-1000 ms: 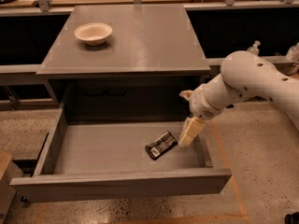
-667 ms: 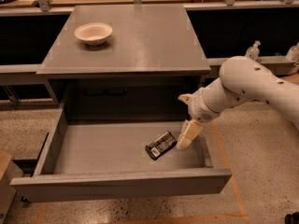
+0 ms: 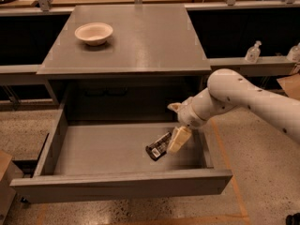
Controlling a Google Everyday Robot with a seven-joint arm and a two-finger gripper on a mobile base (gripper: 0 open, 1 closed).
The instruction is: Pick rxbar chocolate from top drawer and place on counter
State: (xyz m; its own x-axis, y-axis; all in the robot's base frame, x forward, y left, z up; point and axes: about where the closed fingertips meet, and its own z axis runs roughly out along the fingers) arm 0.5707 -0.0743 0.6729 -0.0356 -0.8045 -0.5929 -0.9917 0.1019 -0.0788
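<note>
Tool [image 3: 178,139] hangs inside top drawer [image 3: 117,184], rxbar chocolate [image 3: 157,147] just beside it.

gripper [image 3: 178,139] is pointing down, hanging low inside the top drawer [image 3: 122,184], toward the drawer's right wall. wrist [image 3: 191,114] is bending just above it. arm [image 3: 253,97] is running up and away from it toward the view's right edge.

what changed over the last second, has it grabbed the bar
The gripper moved left and slightly down inside the drawer, up against the right end of the snack bar; it is open and does not hold the bar. The bar, drawer and the bowl on the counter stayed put.
</note>
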